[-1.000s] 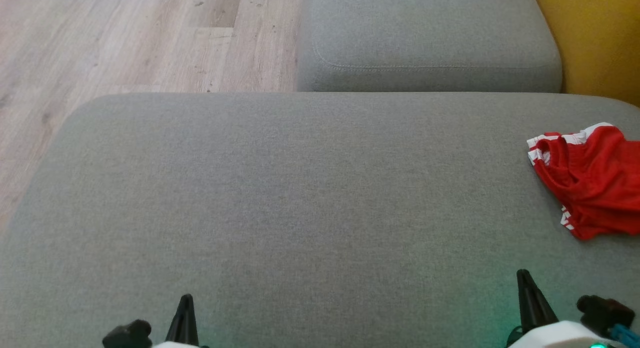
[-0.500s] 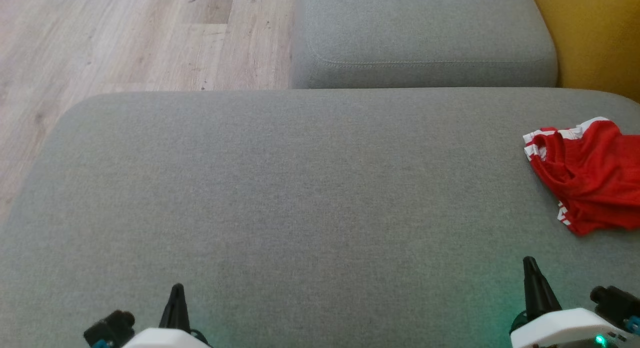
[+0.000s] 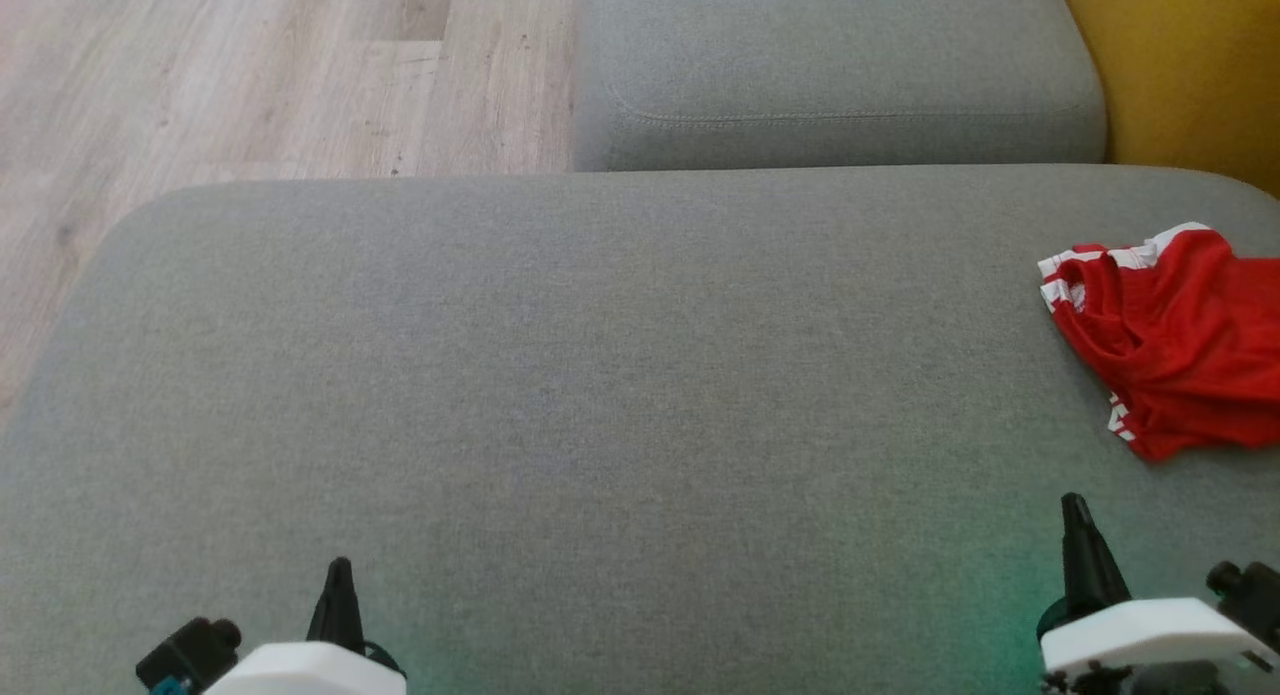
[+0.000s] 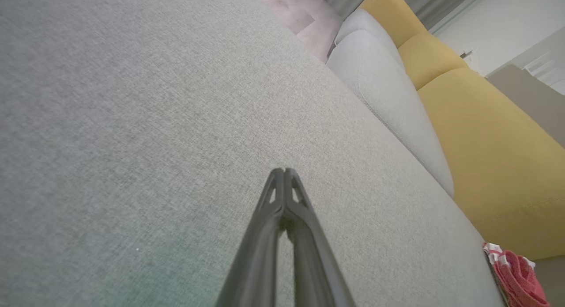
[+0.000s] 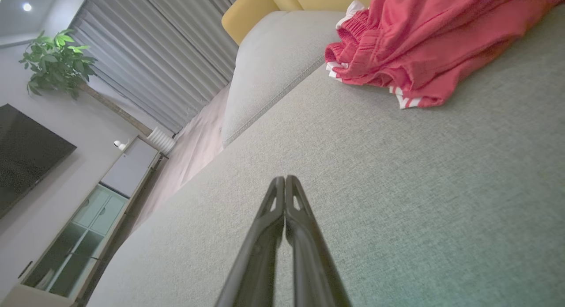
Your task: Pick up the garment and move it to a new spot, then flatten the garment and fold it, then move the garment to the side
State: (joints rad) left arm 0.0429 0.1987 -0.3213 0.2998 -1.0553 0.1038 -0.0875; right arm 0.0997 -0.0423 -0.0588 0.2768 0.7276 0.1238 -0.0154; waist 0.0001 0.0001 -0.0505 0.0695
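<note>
The crumpled red garment (image 3: 1170, 345) is laid at the right edge of the grey seat cushion (image 3: 600, 375). The left claw (image 4: 283, 171) and right claw (image 5: 285, 179) are pressed together, empty, over the cushion's near side. Beyond the cushion, a plant (image 5: 57, 62) is recorded in the right wrist view.

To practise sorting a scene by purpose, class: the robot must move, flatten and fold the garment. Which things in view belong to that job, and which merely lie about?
Belongs to the job: red garment, large grey cushion beneath it, left gripper, right gripper, both shut.
Just lying about: far grey cushion, yellow cushion, wooden floor, potted plant.
</note>
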